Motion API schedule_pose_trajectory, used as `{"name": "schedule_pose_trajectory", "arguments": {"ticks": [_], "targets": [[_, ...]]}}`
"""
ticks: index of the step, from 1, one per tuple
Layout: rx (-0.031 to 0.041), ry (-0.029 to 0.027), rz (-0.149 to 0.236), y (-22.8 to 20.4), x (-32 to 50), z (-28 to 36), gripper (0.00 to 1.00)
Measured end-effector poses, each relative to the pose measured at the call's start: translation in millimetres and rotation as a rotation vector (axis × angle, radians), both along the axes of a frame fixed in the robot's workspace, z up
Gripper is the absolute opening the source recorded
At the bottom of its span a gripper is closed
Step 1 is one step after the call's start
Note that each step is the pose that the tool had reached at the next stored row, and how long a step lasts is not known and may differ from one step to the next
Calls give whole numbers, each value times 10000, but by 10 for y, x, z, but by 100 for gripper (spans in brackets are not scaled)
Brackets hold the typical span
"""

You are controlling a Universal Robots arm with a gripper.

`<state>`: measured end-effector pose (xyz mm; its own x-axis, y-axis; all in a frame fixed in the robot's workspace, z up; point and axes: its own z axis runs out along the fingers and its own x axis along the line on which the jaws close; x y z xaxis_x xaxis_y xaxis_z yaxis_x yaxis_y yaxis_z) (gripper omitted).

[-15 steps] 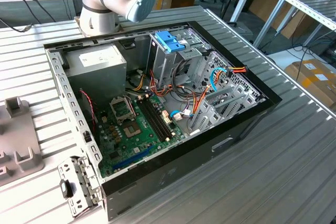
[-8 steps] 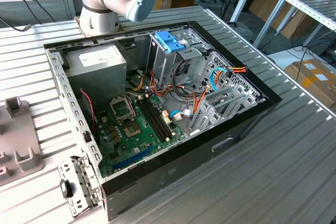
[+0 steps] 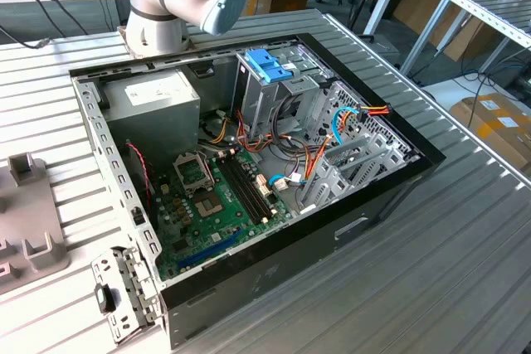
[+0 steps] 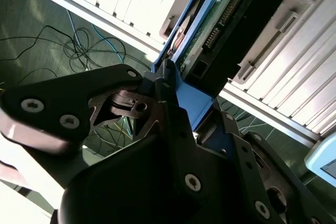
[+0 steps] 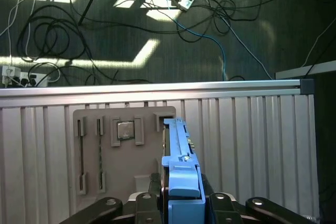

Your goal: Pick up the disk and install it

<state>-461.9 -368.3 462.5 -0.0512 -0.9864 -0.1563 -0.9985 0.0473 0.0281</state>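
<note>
Clamping the disk [image 5: 176,141] edge-on — tool [image 5: 181,188] above the table [image 5: 252,145].

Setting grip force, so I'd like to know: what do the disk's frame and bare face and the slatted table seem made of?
On the disk, the frame looks like moulded blue plastic, matte with a slight sheen. Its bare face is a green circuit board with a dark connector. The table looks like ribbed metal, likely aluminium, pale and satin, reflecting sunlight in even stripes.
</note>
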Motion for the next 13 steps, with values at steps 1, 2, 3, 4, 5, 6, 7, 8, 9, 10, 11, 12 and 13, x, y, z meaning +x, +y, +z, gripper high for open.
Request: {"name": "schedule_pose_trajectory", "arguments": {"ticks": [1,2,3,4,5,6,7,8,9,10,11,12,13], "targets": [[0,0,0,-10,0,0,37],[0,0,0,-18,0,0,37],[0,0,0,-29,0,0,37],[0,0,0,-36,0,0,37],[0,0,0,-47,0,0,37],[1,-1,0,-52,0,-1,37],[0,0,0,-58,0,0,37],[0,-1,0,-64,0,0,37],[0,0,0,-71,0,0,37],[0,0,-1,-81,0,0,37],[0,-1,0,-91,0,0,37],[0,0,0,-95,0,0,37],[0,0,-1,-100,0,0,37]]}}
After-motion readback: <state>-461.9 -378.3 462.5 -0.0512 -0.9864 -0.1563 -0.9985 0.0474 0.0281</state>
